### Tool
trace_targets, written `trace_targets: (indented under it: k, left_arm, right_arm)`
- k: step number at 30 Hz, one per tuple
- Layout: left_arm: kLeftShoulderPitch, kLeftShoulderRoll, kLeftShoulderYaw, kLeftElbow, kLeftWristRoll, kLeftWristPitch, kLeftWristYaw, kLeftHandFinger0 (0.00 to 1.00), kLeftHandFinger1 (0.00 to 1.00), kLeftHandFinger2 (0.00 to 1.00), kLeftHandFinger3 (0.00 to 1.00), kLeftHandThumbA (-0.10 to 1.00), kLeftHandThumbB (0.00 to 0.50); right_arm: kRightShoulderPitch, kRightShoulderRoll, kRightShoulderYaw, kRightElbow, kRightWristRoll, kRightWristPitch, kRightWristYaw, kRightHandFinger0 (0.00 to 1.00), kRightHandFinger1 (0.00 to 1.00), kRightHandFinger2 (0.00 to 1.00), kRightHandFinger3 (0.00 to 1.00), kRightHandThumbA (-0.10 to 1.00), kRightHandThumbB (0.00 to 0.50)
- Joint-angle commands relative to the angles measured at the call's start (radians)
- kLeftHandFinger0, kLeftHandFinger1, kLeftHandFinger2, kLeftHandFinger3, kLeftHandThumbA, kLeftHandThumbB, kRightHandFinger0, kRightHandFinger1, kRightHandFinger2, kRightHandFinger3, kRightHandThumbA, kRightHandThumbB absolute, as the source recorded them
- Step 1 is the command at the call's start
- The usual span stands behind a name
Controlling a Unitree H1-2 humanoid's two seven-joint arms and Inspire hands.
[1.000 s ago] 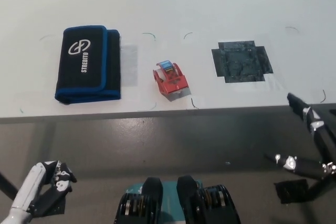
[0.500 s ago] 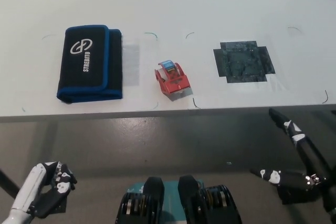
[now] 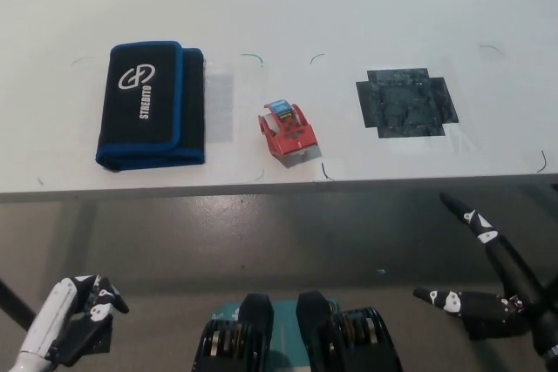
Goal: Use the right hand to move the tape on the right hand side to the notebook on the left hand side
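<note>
- Lay on the table (image 3: 366, 6): tape (image 3: 286, 131), a red dispenser, near the front edge, roughly mid-width, untouched.
- Sat up and to the left of the right hand (image 3: 488, 289), well apart, with the table edge between them.
- Showed fingers (image 3: 475, 219) of that black hand spread and holding nothing, hand below the table edge at lower right.
- Ran the tape's long axis slightly slanted, from upper left to lower right.
- Lay the notebook (image 3: 150, 104), a black case edged in blue, left of the tape, near but apart, long side running away from the robot.
- Rested the white left hand (image 3: 74, 324) at lower left, fingers curled in on nothing, about as far from the tape as the right.
- Judged next: reach forward and leftward over the edge, then carry left to the notebook.
</note>
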Motion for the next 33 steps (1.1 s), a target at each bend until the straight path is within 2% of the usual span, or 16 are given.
trace_targets:
  k: [1,3,6,9,16,25,29,33]
  left_arm:
    - [-0.009,0.011,-0.003,-0.010,0.013,-0.030,0.010,0.26,0.27,0.38,0.59,0.64,0.003]
    - [-0.002,0.008,-0.004,-0.009,0.014,-0.033,0.011,0.27,0.27,0.38,0.59,0.59,0.000]
    - [0.000,0.007,-0.006,-0.014,0.017,-0.022,0.009,0.27,0.28,0.39,0.60,0.56,0.000]
    - [0.013,0.001,-0.010,-0.016,0.017,-0.023,0.009,0.27,0.28,0.40,0.59,0.59,0.000]
    - [0.009,0.000,-0.010,-0.010,0.008,-0.033,0.009,0.25,0.26,0.36,0.55,0.57,0.000]
    - [0.007,0.002,-0.016,-0.003,0.003,-0.036,0.002,0.23,0.23,0.32,0.50,0.59,0.000]
    - [0.006,0.004,-0.019,-0.004,-0.003,-0.031,-0.003,0.22,0.22,0.30,0.48,0.57,0.000]
    - [0.001,0.004,-0.024,-0.001,-0.003,-0.036,-0.003,0.21,0.21,0.29,0.46,0.59,0.000]
  right_arm:
    - [-0.007,-0.019,-0.004,-0.005,-0.022,-0.009,-0.005,1.00,1.00,1.00,1.00,1.00,0.076]
    - [0.002,-0.020,-0.007,-0.002,-0.017,-0.009,-0.005,1.00,1.00,1.00,1.00,1.00,0.080]
    - [0.006,-0.022,-0.008,-0.006,-0.021,-0.002,-0.003,1.00,1.00,1.00,1.00,1.00,0.084]
    - [0.012,-0.028,-0.008,-0.002,-0.021,-0.008,0.002,1.00,1.00,1.00,1.00,1.00,0.081]
    - [-0.001,-0.031,-0.007,0.007,-0.018,-0.005,0.006,1.00,1.00,1.00,1.00,1.00,0.110]
    - [-0.002,-0.036,-0.006,0.005,-0.020,-0.002,0.007,1.00,1.00,1.00,1.00,1.00,0.092]
    - [-0.002,-0.035,-0.007,0.004,-0.017,0.003,0.008,1.00,1.00,1.00,1.00,1.00,0.098]
    - [-0.004,-0.041,-0.009,0.005,-0.031,-0.006,0.001,1.00,1.00,1.00,1.00,1.00,0.109]
